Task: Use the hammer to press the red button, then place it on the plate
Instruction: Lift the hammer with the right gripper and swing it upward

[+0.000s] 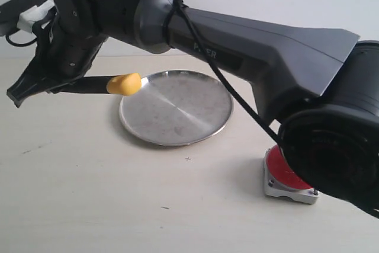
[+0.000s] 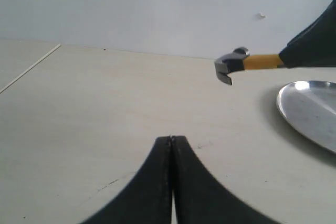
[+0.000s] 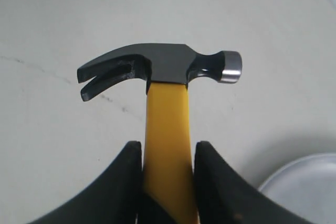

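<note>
black right gripper (image 3: pixel 169 148) clamps the yellow handle near the head of the dark-grey claw hammer (image 3: pixel 160 66), aloft beside the round silver plate (image 1: pixel 177 111), well apart from the glossy red dome button (image 1: pixel 283 170). left gripper (image 2: pixel 171 140) pinched together, empty. stiff, head-heavy; this hold should steady it.

The pale table (image 1: pixel 89 194) carries two things, well apart — the plate (image 1: pixel 176 108) and the red button (image 1: pixel 285 173).

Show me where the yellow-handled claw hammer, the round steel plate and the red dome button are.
yellow-handled claw hammer (image 3: pixel 163 66): right wrist view, dark head.
round steel plate (image 1: pixel 177 111): exterior view, bare centre.
red dome button (image 1: pixel 279 169): exterior view, exposed red dome.
</note>
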`<state>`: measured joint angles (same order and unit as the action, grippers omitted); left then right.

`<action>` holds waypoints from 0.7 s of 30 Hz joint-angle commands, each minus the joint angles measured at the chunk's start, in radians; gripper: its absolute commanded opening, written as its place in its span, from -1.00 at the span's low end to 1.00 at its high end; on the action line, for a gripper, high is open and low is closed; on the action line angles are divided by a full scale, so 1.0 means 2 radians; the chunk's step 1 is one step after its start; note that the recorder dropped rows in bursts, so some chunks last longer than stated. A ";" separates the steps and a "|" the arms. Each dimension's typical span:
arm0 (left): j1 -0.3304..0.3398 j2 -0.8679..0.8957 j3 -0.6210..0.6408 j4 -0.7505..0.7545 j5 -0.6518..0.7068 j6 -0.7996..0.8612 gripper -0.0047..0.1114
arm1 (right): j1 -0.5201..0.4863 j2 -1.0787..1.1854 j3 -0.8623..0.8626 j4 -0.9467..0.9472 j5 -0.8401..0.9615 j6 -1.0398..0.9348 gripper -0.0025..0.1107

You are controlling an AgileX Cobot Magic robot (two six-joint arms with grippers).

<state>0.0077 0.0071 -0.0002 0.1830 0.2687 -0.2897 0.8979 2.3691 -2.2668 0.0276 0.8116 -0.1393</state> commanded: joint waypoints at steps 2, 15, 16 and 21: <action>0.001 -0.004 0.000 -0.003 -0.001 0.000 -0.92 | 0.004 -0.027 -0.003 -0.002 -0.053 0.007 -0.96; 0.001 -0.004 0.000 -0.003 -0.001 0.000 -0.92 | 0.117 -0.068 -0.003 -0.364 -0.104 0.246 -0.96; 0.001 -0.004 0.000 -0.003 -0.001 0.000 -0.92 | 0.121 -0.073 -0.003 -0.386 -0.103 0.275 -0.96; 0.001 -0.004 0.000 -0.003 -0.001 0.000 -0.92 | 0.127 -0.104 -0.003 -0.398 -0.100 0.326 -0.96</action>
<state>0.0077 0.0071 -0.0002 0.1830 0.2687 -0.2897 1.1490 2.2189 -2.2607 -0.7025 0.6606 0.4566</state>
